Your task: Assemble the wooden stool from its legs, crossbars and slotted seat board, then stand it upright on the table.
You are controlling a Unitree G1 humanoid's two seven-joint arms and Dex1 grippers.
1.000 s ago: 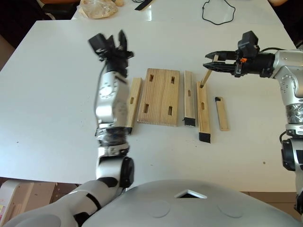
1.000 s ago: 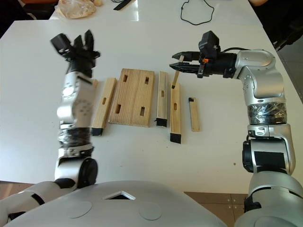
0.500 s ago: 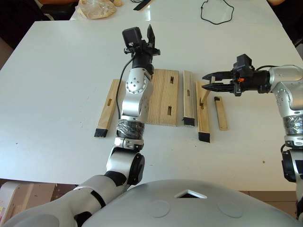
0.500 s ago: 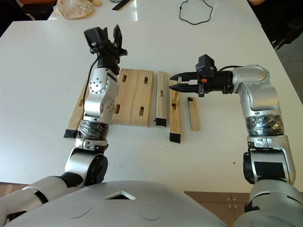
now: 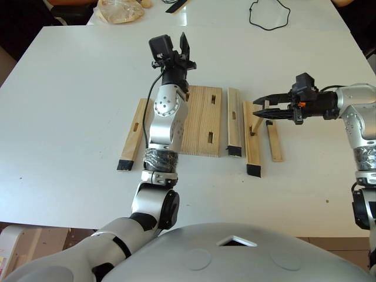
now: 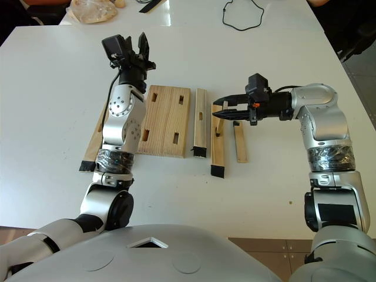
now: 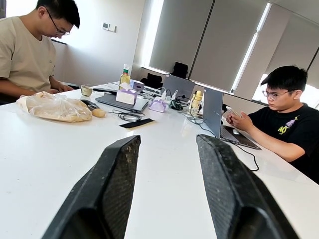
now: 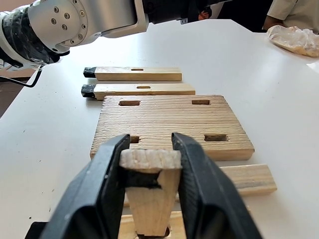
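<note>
Wooden short crossbar [image 6: 219, 126], tilted near-upright, is pinched in the right claw [image 6: 215, 108] right of frame centre. Its lower end meets the slot of the pale black-footed leg [image 6: 217, 154] lying lengthwise on the white desk [image 6: 53, 111]. Left claw [image 7: 168, 149] is spread, raised farther off.

The white rectangular table [image 5: 70, 88] carries a pale slotted wooden seat board [image 5: 207, 123]. Black-tipped wooden legs [image 5: 133, 135] flank it, with a short wooden crossbar [image 5: 274, 144] nearby. A black cable [image 5: 267, 14] and a clear plastic bag [image 5: 120, 10] lie at the far edge.

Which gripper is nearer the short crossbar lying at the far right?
Right. The right gripper, shut on a second crossbar, hovers beside the short crossbar's far end; the left gripper is raised beyond the seat board.
</note>
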